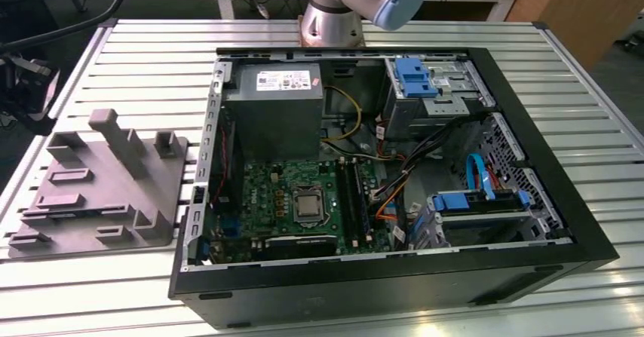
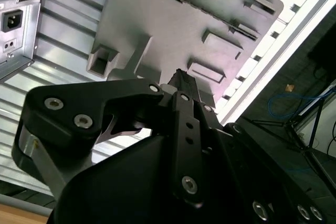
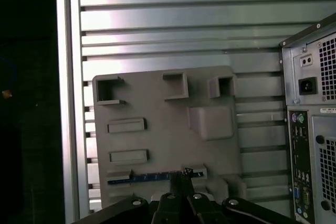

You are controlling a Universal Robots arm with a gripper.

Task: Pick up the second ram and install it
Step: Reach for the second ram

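The second ram (image 3: 152, 178) is a thin dark-blue stick standing on edge in a slot along one side of the grey plastic block (image 3: 168, 124). In the first wrist view my gripper (image 3: 184, 174) hangs above the block, and its tip lines up with one end of the stick. The two black fingers (image 2: 185, 103) meet at a narrow point in the second wrist view, shut with nothing between them. The grey block (image 1: 101, 186) lies on the slatted table at the exterior view's left, beside the open computer case (image 1: 382, 171). The dark memory slots (image 1: 351, 194) run beside the processor socket.
The case's back panel with its ports (image 3: 307, 145) stands close beside the block. The table's edge rail (image 3: 65, 98) runs along the block's other side, with dark floor beyond. Upright posts (image 1: 126, 145) rise from the block. Cables and blue drive brackets (image 1: 481, 201) crowd the case.
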